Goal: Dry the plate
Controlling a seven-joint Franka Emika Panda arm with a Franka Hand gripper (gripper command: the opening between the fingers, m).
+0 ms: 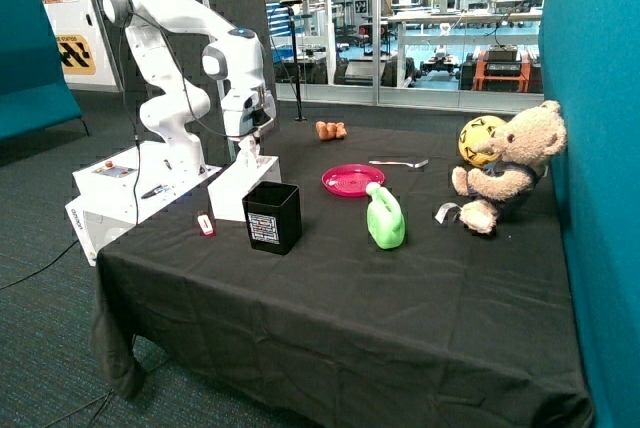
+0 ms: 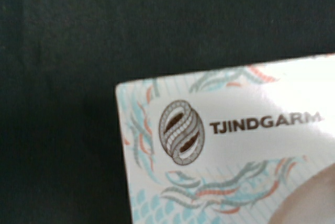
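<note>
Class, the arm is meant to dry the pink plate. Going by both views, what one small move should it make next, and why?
Probably draw the tissue straight up out of the white box. The gripper hangs just above it, beside the black cup, and the wrist view shows the box's printed top close below. The plate lies bare on the black cloth, with a tissue held to wipe it.

Plate (image 1: 352,180) mid-table, cup (image 1: 272,216) in front, box (image 1: 243,188) beside cup, spoon (image 1: 398,162) behind plate
</note>
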